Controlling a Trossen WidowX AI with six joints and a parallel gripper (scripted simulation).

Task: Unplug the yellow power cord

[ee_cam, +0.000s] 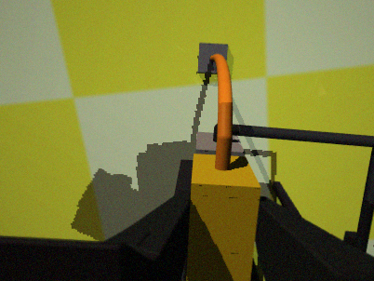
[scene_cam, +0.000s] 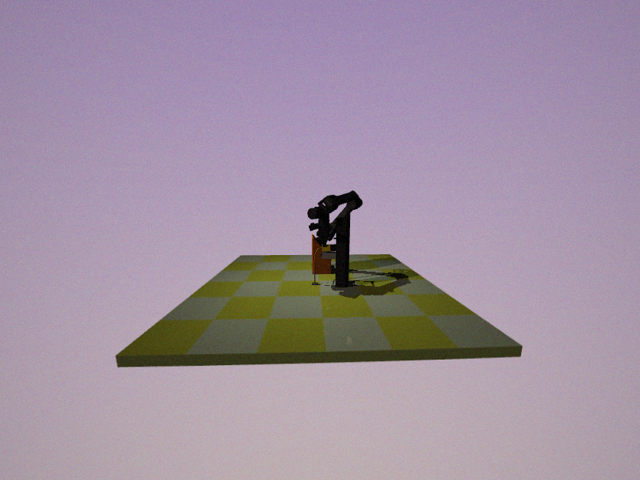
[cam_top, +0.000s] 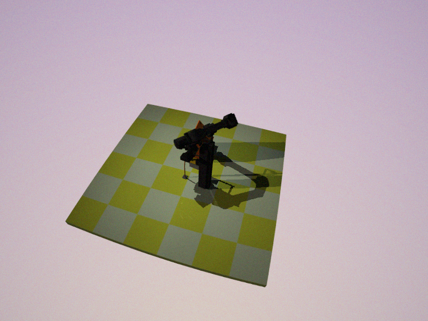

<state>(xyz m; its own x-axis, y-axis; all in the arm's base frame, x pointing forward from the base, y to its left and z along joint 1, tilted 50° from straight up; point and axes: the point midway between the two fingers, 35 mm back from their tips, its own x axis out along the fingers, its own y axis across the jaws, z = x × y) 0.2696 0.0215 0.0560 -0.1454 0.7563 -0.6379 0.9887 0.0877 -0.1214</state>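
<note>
End effector (ee_cam: 225, 223): I've got it clamped on the yellow plug (ee_cam: 224, 205), ready to pull.
Cord (ee_cam: 224, 112): arcs to its grey anchor (ee_cam: 213, 57) on the surface (ee_cam: 140, 42).
</note>
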